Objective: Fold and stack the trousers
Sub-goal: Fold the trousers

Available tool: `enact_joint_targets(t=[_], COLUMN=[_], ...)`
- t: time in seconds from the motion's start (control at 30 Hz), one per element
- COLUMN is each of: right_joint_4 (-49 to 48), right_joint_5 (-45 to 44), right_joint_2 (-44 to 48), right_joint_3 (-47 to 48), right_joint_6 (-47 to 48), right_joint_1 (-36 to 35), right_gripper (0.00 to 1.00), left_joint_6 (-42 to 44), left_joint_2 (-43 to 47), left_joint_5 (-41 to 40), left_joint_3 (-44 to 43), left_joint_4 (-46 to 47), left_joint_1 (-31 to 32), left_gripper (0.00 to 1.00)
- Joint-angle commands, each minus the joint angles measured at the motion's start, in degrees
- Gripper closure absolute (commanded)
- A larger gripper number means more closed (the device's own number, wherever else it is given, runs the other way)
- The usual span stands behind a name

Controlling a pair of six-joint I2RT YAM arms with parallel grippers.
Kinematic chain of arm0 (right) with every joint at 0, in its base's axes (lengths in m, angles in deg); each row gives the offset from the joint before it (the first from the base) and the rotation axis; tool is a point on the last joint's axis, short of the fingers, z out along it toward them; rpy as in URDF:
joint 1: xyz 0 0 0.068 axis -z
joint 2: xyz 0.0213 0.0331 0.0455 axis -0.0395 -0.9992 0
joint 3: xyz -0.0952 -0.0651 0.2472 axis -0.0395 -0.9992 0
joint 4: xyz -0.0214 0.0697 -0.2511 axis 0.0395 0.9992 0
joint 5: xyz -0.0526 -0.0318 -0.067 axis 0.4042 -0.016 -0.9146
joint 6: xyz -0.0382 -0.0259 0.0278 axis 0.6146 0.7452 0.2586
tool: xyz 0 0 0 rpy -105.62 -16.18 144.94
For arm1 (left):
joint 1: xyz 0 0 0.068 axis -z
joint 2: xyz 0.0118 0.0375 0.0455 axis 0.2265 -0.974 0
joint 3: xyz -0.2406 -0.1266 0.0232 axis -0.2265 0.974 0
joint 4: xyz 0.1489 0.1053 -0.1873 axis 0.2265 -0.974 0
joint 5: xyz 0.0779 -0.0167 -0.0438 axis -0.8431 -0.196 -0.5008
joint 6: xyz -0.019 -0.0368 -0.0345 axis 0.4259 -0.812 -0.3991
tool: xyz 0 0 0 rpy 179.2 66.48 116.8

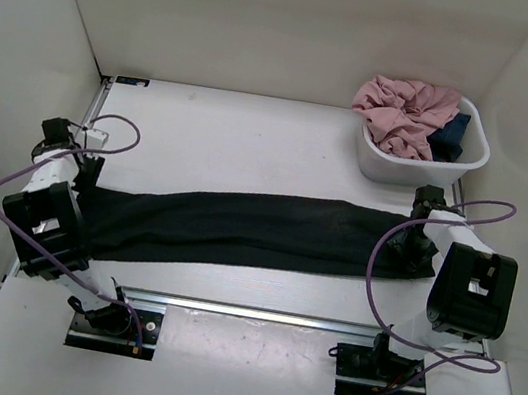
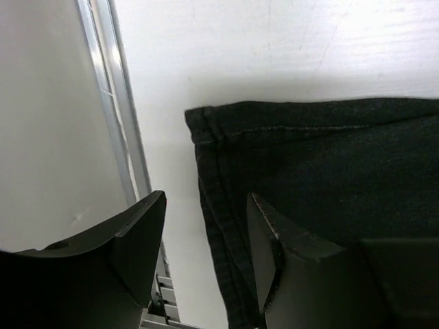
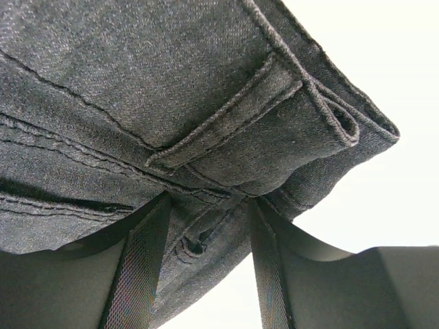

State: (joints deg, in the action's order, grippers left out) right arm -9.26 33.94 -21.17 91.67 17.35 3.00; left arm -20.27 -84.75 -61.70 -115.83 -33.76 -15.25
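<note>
The black trousers (image 1: 249,226) lie stretched out lengthwise across the table, from the left arm to the right arm. At their left end my left gripper (image 1: 85,178) is open; in the left wrist view its fingers (image 2: 206,197) straddle the stitched hem edge (image 2: 206,137), one finger over bare table and one over the cloth (image 2: 329,157). At the right end my right gripper (image 1: 416,248) is part open over the waistband. The right wrist view shows a fold of fabric with a buttonhole lying loose between the parted jaws (image 3: 209,199), and a belt loop (image 3: 226,116) just beyond.
A white bin (image 1: 416,167) stands at the back right, holding a pink garment (image 1: 405,110) and a dark blue one (image 1: 449,132). Enclosure walls rise on three sides. A metal rail (image 2: 116,103) runs along the table's left edge, another (image 1: 255,311) along the front.
</note>
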Motion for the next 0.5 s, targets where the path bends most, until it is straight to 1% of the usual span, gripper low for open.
enact_joint_targets(t=[0.0, 0.07, 0.13, 0.27, 0.33, 0.47], right_joint_4=[1.8, 1.8, 1.8, 1.8, 1.8, 1.8], right_joint_5=[-0.2, -0.2, -0.2, -0.2, -0.2, -0.7], right_joint_2=[0.2, 0.2, 0.2, 0.2, 0.2, 0.2], right_joint_3=[-2.0, -2.0, -2.5, -2.5, -3.0, -3.0], right_joint_6=[1.0, 1.5, 1.5, 1.5, 1.5, 1.5], right_joint_1=[0.3, 0.3, 0.3, 0.3, 0.3, 0.3], right_gripper=[0.46, 0.46, 0.46, 0.46, 0.46, 0.46], left_joint_6=[-1.2, -1.2, -1.2, -1.7, -1.7, -1.7], left_joint_2=[-1.3, -1.9, -3.7, -7.0, -7.6, -7.6], left_joint_5=[-2.2, -2.7, -2.7, -3.8, -5.1, -5.1], left_joint_3=[2.1, 3.3, 3.8, 1.7, 1.7, 0.5], left_joint_4=[0.2, 2.3, 2.3, 2.8, 3.6, 4.8], left_joint_1=[-0.2, -0.2, -0.2, -0.2, -0.2, -0.2], left_gripper=[0.39, 0.39, 0.39, 0.39, 0.39, 0.41])
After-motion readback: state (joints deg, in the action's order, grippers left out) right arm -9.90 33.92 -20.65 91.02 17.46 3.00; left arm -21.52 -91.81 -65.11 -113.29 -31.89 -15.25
